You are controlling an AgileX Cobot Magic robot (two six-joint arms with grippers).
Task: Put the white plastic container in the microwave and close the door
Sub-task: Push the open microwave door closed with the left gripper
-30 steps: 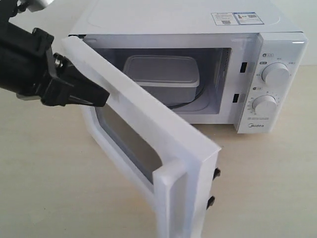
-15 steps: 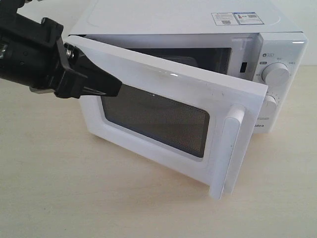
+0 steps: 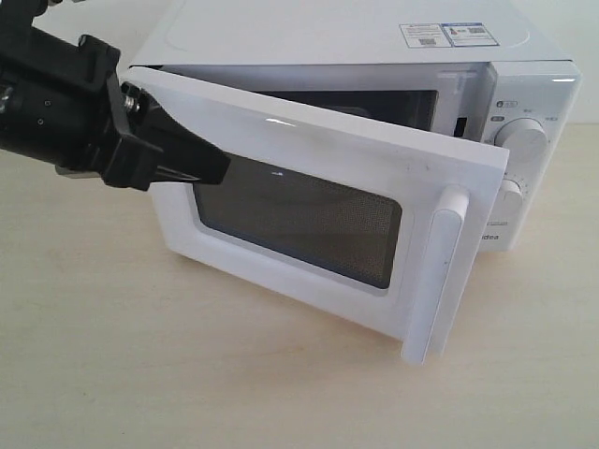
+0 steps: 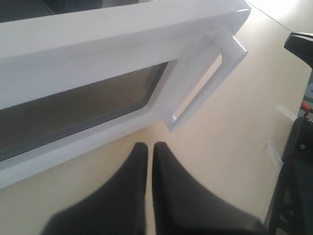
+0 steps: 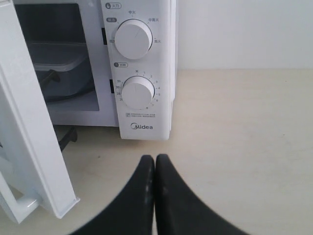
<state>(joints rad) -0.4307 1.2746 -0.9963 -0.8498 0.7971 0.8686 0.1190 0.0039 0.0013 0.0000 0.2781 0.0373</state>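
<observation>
Change since earlier: the door (image 3: 328, 154) stood wide open a second ago and has swung most of the way toward the microwave (image 3: 328, 33); over the last half second it shifted only slightly. The left tool (image 3: 223, 170) has moved along with it.
Door now: ajar, with its handle (image 3: 447, 271) end standing out from the front. It covers most of the opening and part of the lower dial.
Window: the dark mesh window (image 3: 299, 220) faces outward, so the cavity is mostly hidden in the exterior view.
Left tool: its fingers are pressed together with nothing between them (only a thin seam shows in the left wrist view (image 4: 147, 146)). In the exterior view the tips lie over the door's outer face near the hinge end. Whether they touch it cannot be told.
Right tool: pressed together and empty (image 5: 155, 159), above the tabletop (image 3: 140, 355) in front of the control panel.
White plastic container: inside the microwave cavity, seen through the gap in the right wrist view (image 5: 61, 73), lid on, resting on the cavity floor.
Control panel: the upper dial (image 5: 133, 39) and the lower dial (image 5: 138, 92) stand one above the other, with the Midea logo beneath.
Microwave: sits on the tabletop, with stickers on its top near the right front.
</observation>
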